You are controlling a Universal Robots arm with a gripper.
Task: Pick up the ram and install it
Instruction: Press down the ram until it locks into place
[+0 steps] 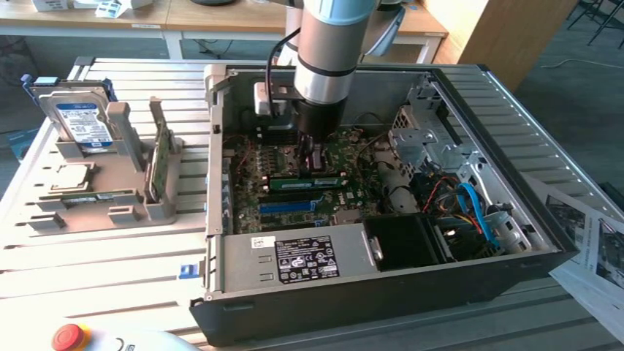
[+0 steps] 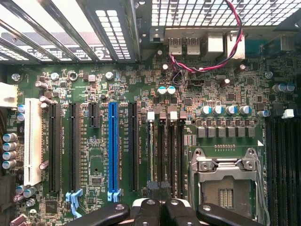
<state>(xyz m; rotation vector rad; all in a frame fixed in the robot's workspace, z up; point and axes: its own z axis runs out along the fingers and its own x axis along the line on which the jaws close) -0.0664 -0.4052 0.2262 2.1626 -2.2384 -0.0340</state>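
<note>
arm upright, gripper (image 1: 314,167) closed over ram (image 1: 310,180)

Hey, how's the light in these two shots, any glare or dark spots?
Exterior view: daylight washes the slatted table pale, while the computer case interior sits in shadow. Wrist view: the motherboard is evenly lit, with bright backlight through the case's vent grille.

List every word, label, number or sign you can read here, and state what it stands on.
None can be read.
Power supply label: white print on black, too small.
Hard drive label: blue and white, blurred.
Motherboard: white slot lettering, too small.
</note>
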